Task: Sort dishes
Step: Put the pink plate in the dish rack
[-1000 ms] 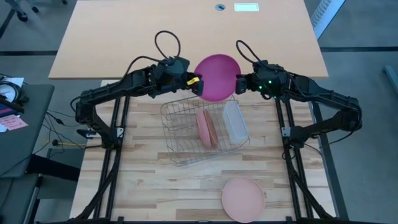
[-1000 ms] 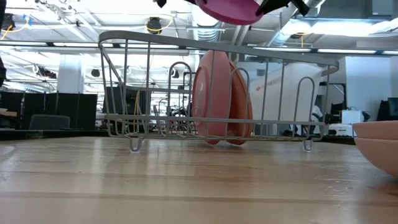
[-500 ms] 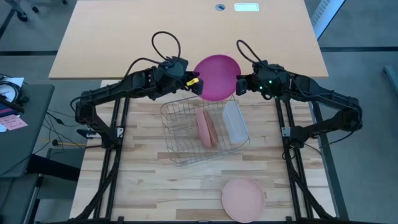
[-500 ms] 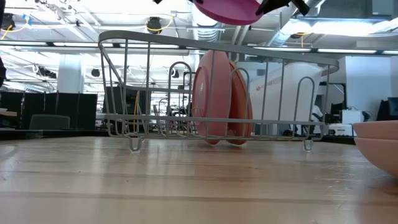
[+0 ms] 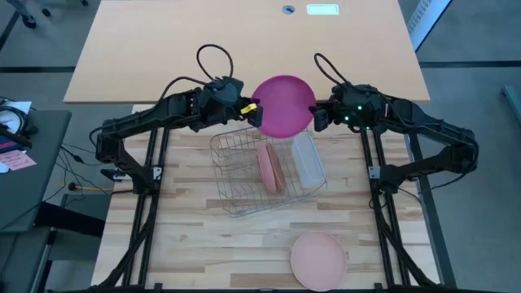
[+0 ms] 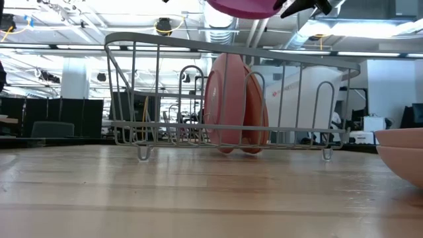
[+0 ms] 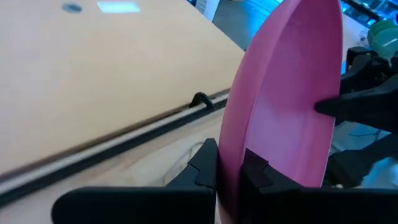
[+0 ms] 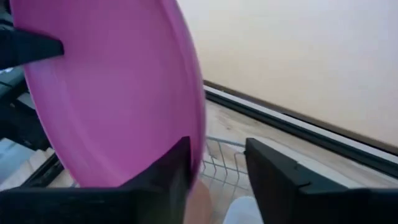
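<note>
Now, magenta plate [image 5: 283,104] — held in the air above the 12 o'clock rim of the rack [image 5: 244,187], slightly farther toward 6 than half a second ago. Left gripper [image 5: 253,108] is clamped on the plate's 9 o'clock edge, fingers tight on the rim in its wrist view. Right gripper [image 5: 317,116] has drawn off toward 3 o'clock; its fingers stand parted with the rim just at the gap between them, and no contact is visible, where a moment ago it sat against that edge. Judgement: a hand-over just finished, the left arm now carrying the plate alone.

Orientation — the plate is round, so it has no long axis; it is tilted partly on edge, one face showing from above, its diameter running roughly 9 to 3.

Other stock — two plates [image 5: 269,168] upright on edge in the rack beside a tub [image 5: 308,161]; one salmon plate [image 5: 318,260] flat at 6 o'clock, well apart.
</note>
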